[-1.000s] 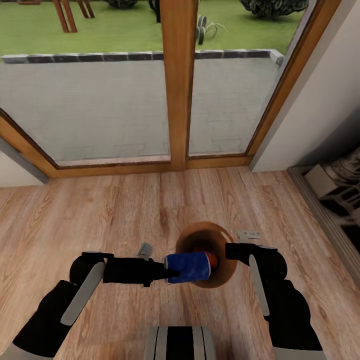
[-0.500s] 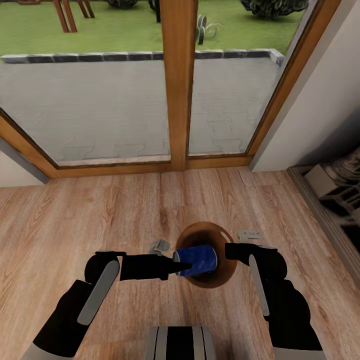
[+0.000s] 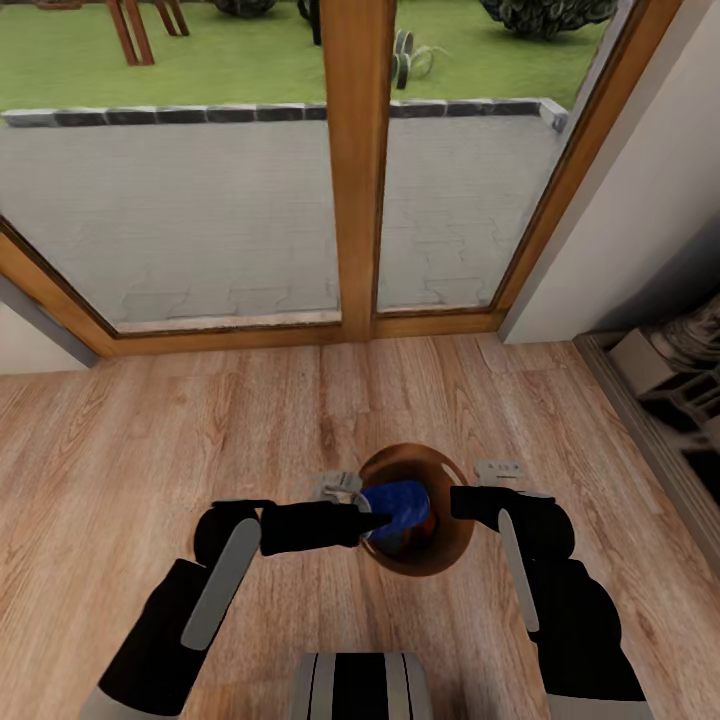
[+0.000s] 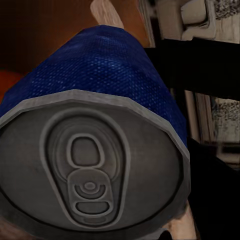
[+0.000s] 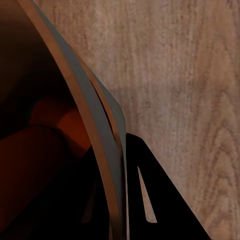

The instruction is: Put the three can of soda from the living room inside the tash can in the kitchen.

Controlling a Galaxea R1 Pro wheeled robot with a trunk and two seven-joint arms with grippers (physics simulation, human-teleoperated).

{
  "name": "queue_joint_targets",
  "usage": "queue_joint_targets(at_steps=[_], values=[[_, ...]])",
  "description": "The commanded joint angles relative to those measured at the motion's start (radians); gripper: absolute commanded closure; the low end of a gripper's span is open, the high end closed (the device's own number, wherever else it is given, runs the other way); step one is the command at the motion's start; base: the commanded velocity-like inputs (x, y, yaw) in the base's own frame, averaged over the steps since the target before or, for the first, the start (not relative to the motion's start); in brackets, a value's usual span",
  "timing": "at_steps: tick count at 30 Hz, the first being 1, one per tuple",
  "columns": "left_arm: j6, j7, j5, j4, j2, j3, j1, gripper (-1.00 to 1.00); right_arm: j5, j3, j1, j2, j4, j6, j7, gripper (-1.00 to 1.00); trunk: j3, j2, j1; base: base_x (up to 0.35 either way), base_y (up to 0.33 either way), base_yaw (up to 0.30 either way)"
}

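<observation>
L gripper (image 3: 372, 520) is clamped on the blue soda can (image 3: 398, 505), can lying sideways past the fingertips, right over the mouth of the brown trash can (image 3: 452, 545) w/ orange cans (image 5: 45, 145) inside. R gripper (image 3: 458, 500) pinches the bucket rim btw its fingers.

The head view looks steeply down at the plank floor (image 3: 200, 430) before a glass door. The left wrist view sits tight against the blue can (image 4: 115, 75), the right against the bucket (image 5: 100, 145) wall; all share that bucket
</observation>
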Motion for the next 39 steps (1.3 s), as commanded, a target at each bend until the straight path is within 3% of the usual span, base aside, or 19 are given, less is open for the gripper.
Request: queue_joint_targets(at_steps=[1, 6, 8, 13, 19, 23, 39], values=[[0.000, 0.007, 0.000, 0.000, -0.002, 0.000, 0.000, 1.00, -0.024, 0.000, 0.000, 0.000, 0.000, 0.000, 0.003, 1.00, 0.000, 0.000, 0.000, 0.000, 0.000, 0.000], [0.000, 0.102, 0.001, 0.000, -0.028, 0.000, 0.000, 1.00, -0.024, 0.000, 0.000, 0.000, 0.000, 0.000, 0.004, 1.00, 0.000, 0.000, 0.000, 0.000, 0.000, 0.000], [0.000, 0.193, 0.001, 0.000, -0.066, 0.000, 0.000, 1.00, -0.024, 0.000, 0.000, 0.000, 0.000, 0.000, 0.004, 1.00, 0.000, 0.000, 0.000, 0.000, 0.000, 0.000], [0.000, 0.297, 0.002, 0.000, -0.105, 0.000, 0.000, 1.00, -0.024, 0.000, 0.000, 0.000, 0.000, 0.000, 0.005, 1.00, 0.000, 0.000, 0.000, 0.000, 0.000, 0.000], [0.000, 0.334, 0.002, 0.000, -0.117, -0.001, -0.001, 1.00, -0.024, 0.000, 0.000, 0.000, 0.000, 0.000, 0.005, 1.00, 0.000, 0.000, 0.000, 0.000, 0.000, 0.000], [0.000, 0.424, 0.004, 0.000, -0.133, -0.004, -0.001, 1.00, -0.025, 0.000, 0.000, 0.000, 0.000, 0.000, 0.005, 1.00, 0.000, 0.000, 0.000, 0.000, 0.000, 0.000], [0.000, 0.458, 0.015, 0.005, -0.136, -0.005, -0.001, 1.00, -0.025, 0.000, 0.000, 0.000, 0.000, 0.000, 0.006, 1.00, 0.000, 0.000, 0.000, 0.000, 0.000, 0.000]])
